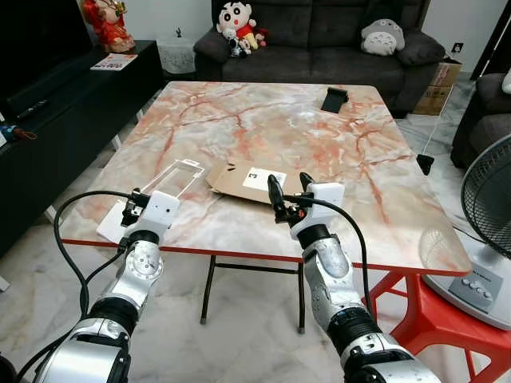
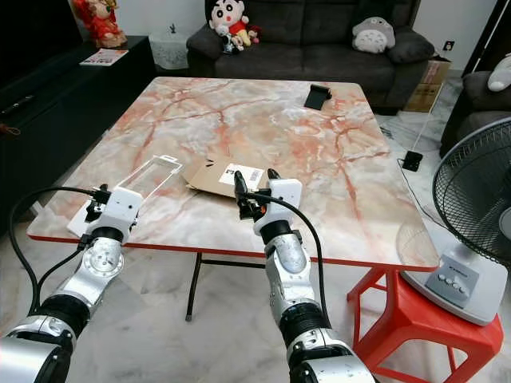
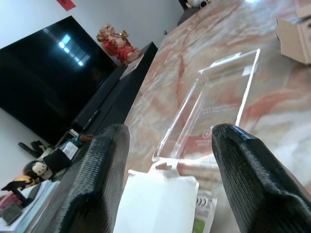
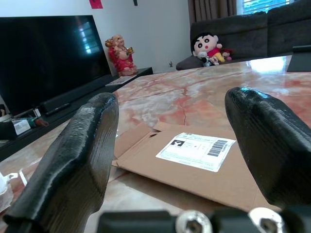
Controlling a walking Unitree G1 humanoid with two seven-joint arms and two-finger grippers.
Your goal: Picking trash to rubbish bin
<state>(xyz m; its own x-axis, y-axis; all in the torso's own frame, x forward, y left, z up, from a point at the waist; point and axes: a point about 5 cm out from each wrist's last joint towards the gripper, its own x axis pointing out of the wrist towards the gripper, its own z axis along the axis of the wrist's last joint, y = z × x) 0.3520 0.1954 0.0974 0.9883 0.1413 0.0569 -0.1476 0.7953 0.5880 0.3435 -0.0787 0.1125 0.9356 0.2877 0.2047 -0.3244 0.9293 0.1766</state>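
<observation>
Flattened brown cardboard packaging (image 1: 239,182) with a white label lies near the marble desk's (image 1: 319,136) front edge, beside clear plastic packaging (image 1: 177,175). Right gripper (image 1: 287,191) and left gripper (image 3: 167,160) hover wide open, empty.

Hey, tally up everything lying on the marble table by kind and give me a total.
Flattened cardboard mailer with a label: 1
Clear plastic packaging: 1
White paper piece at the near left edge: 1
Small black object at the far side: 1
Total: 4
</observation>
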